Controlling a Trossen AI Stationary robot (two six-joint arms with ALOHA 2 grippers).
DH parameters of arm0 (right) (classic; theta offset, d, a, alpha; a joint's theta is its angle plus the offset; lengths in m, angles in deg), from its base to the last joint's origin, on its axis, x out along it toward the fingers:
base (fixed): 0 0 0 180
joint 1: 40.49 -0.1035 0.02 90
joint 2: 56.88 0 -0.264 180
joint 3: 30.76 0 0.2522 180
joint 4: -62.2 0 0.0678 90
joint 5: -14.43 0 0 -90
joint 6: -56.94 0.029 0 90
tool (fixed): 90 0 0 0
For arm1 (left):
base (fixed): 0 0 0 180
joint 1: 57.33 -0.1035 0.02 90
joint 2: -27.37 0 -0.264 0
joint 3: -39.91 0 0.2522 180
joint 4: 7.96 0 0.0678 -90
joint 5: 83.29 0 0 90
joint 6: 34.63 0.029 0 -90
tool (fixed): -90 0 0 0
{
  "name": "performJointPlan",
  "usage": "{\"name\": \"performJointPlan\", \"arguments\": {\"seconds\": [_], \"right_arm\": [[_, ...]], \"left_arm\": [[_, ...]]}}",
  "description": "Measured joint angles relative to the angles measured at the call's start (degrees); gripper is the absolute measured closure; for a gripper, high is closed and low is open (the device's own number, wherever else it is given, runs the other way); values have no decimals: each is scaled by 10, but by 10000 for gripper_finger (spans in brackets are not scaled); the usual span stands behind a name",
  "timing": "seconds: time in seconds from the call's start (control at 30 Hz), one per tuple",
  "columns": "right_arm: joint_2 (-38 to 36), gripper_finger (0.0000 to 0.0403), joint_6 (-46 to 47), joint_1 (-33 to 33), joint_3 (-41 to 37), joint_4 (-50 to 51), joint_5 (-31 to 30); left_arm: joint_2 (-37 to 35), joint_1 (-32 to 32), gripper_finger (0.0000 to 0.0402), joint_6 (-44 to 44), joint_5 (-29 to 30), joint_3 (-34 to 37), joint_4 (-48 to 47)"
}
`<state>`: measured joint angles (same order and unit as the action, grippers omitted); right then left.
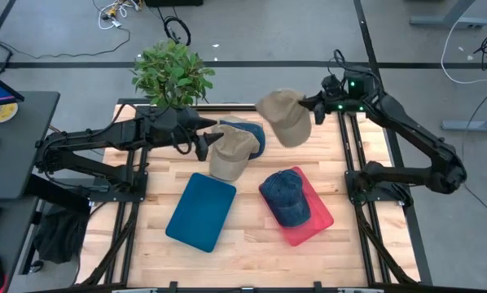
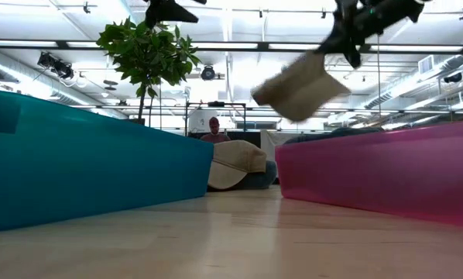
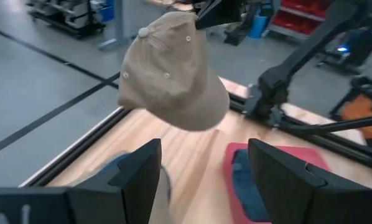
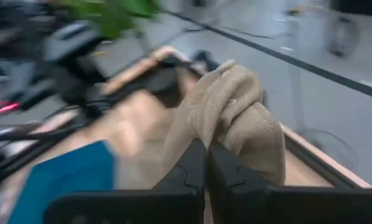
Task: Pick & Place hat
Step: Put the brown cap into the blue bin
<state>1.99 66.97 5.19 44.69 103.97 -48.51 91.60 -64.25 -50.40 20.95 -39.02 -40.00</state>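
Observation:
A tan hat [image 1: 284,116] hangs in the air over the table's far middle, with my right gripper [image 1: 315,104] shut on it; it also shows in the low view [image 2: 301,87] and the left wrist view [image 3: 173,71]. A second tan hat [image 1: 231,152] lies on the table, partly over a blue hat [image 1: 254,134]. A dark blue hat [image 1: 286,198] rests on a red tray [image 1: 321,218]. My left gripper [image 1: 203,149] stands open above the table beside the second tan hat, with nothing between its fingers [image 3: 136,174]. My right gripper pinches a bunched fold of the tan hat's crown cloth [image 4: 220,127] between its two shut fingers [image 4: 192,165]. The fingers come from the table's right, slanting a little down. The hat hangs below and beside them, clear of the table.
A teal tray [image 1: 201,210] lies at the near left of the table and the red tray at the near right. A potted plant [image 1: 172,73] stands at the far left edge. A person [image 2: 214,128] sits in the room beyond the table.

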Motion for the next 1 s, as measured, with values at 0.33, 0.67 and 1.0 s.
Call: {"name": "performJointPlan", "arguments": {"seconds": [0.33,0.67,1.0], "right_arm": [[-1,403,48,-121,27,-29,141],[25,403,123,-245,27,-160,144],[85,403,131,-295,27,-218,143]], "left_arm": [[0,0,158,-66,-41,0,50],[7,-33,135,-244,-142,0,92],[26,-40,119,-341,-270,0,172]]}}
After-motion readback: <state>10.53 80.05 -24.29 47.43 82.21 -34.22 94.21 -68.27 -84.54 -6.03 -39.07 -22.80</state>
